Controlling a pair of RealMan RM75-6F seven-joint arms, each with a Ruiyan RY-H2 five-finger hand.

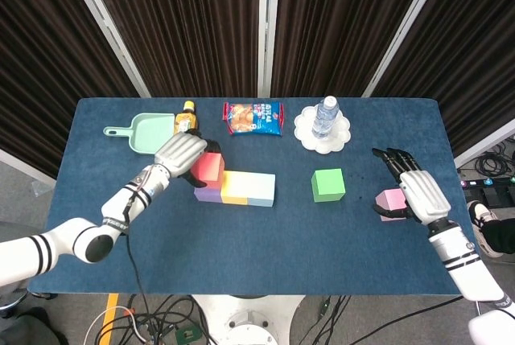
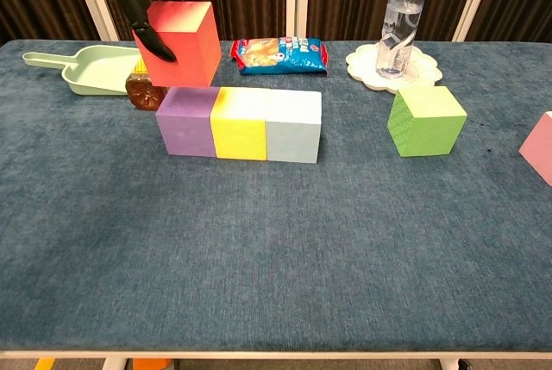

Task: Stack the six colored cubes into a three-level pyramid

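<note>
Blue felt-like worktop (image 1: 265, 232) carries six cubes, one of each colour. Three sit in a row, sides touching: purple cube (image 2: 186, 120) at the left end, yellow cube (image 2: 241, 123) in the middle, pale blue-grey cube (image 2: 293, 125) at the right end. Red cube (image 2: 181, 41) is in the left hand (image 1: 182, 154), thumb on its near side and fingers behind its far side; in the chest view it sits directly over the purple cube, its lower edge at or just above that cube's top, and I cannot tell whether the two touch. Green cube (image 1: 328, 185) stands alone on the worktop, right of the row and well apart from it. Pink cube (image 1: 392, 201) lies near the right edge, with the right hand (image 1: 418, 194) over its outer side, fingers extended toward the far edge; the hand does not grip it, but whether it touches it cannot be told. Along the far side, one of each: a mint-green dustpan (image 1: 145, 132) at left, a brown drink bottle (image 1: 186, 119) lying beside it, a blue snack packet (image 1: 253, 118), and a clear water bottle (image 2: 400, 21) standing upright on a white scalloped plate (image 2: 367, 69).
</note>
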